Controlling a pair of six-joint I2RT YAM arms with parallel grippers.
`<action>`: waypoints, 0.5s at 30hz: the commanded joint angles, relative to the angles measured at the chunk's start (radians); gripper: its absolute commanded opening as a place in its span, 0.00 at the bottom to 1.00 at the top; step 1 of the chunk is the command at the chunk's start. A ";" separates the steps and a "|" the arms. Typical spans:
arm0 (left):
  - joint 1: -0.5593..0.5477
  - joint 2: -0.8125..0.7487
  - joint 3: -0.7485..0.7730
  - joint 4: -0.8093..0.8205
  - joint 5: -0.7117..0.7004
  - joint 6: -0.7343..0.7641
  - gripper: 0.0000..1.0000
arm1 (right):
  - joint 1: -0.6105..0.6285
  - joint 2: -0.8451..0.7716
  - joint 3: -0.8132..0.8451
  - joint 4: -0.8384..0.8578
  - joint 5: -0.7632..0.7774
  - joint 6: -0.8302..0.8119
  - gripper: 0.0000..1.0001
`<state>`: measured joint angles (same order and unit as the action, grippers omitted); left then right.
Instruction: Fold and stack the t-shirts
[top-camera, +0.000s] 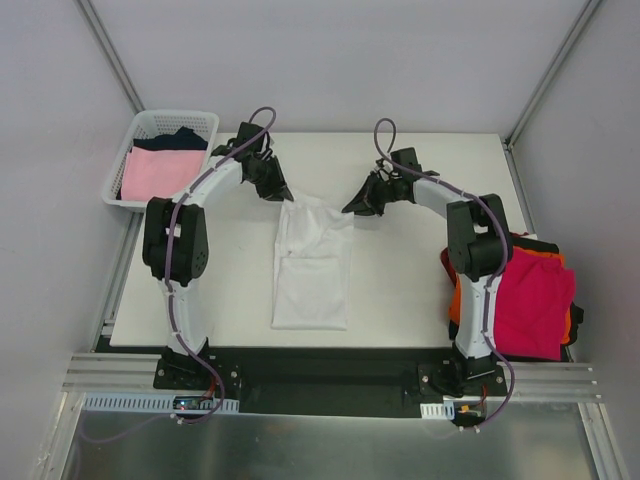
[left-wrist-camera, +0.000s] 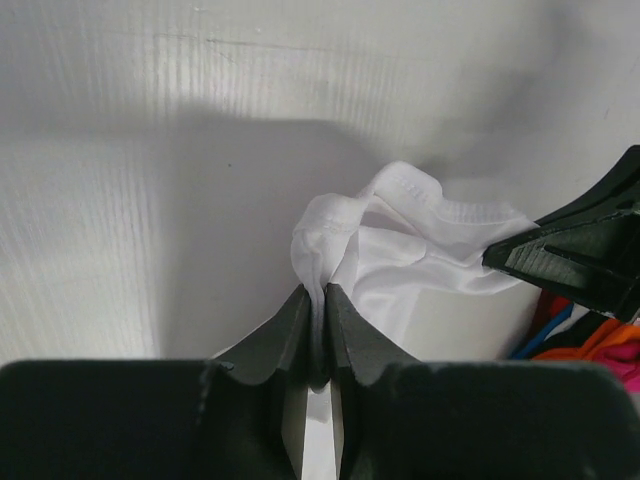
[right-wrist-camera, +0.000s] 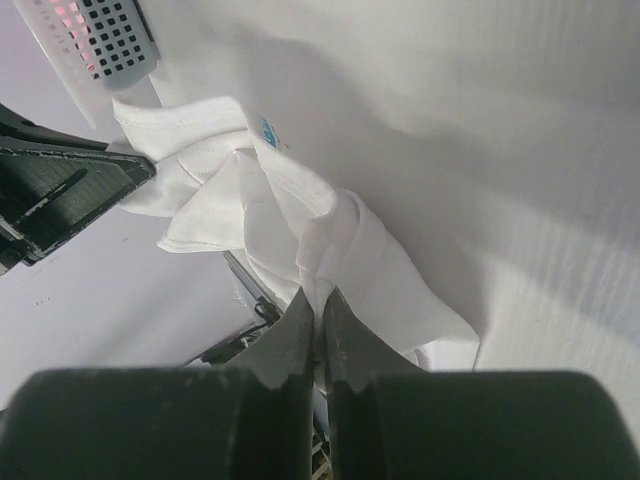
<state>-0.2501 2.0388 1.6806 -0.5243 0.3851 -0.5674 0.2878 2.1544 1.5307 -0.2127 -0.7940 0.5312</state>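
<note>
A white t-shirt (top-camera: 312, 262) lies lengthwise on the middle of the white table, folded into a long strip. My left gripper (top-camera: 283, 191) is shut on its far left corner, and my right gripper (top-camera: 349, 208) is shut on its far right corner. The left wrist view shows white cloth (left-wrist-camera: 400, 250) pinched between the left gripper (left-wrist-camera: 323, 292), with the other gripper's black tip at the right edge. White folds (right-wrist-camera: 290, 215) bunch above the right gripper (right-wrist-camera: 319, 295), which clamps them. Magenta and orange t-shirts (top-camera: 535, 300) are piled at the table's right edge. A pale pink t-shirt (top-camera: 160, 172) fills the basket, a dark one behind it.
The white lattice basket (top-camera: 128, 152) stands on the table's far left corner. The pile of shirts on the right sits close to the right arm's base (top-camera: 478, 300). Grey walls close in the table at the back and sides.
</note>
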 joint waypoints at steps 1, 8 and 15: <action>-0.015 -0.092 -0.048 -0.017 -0.002 0.004 0.11 | 0.011 -0.103 -0.021 -0.034 -0.016 -0.033 0.05; -0.046 -0.204 -0.134 -0.017 -0.008 -0.006 0.11 | 0.050 -0.201 -0.112 -0.050 -0.007 -0.040 0.05; -0.086 -0.333 -0.264 -0.019 -0.034 -0.028 0.11 | 0.102 -0.343 -0.253 -0.094 0.022 -0.083 0.05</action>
<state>-0.3122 1.8206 1.4708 -0.5297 0.3801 -0.5777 0.3588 1.9274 1.3251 -0.2661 -0.7845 0.4923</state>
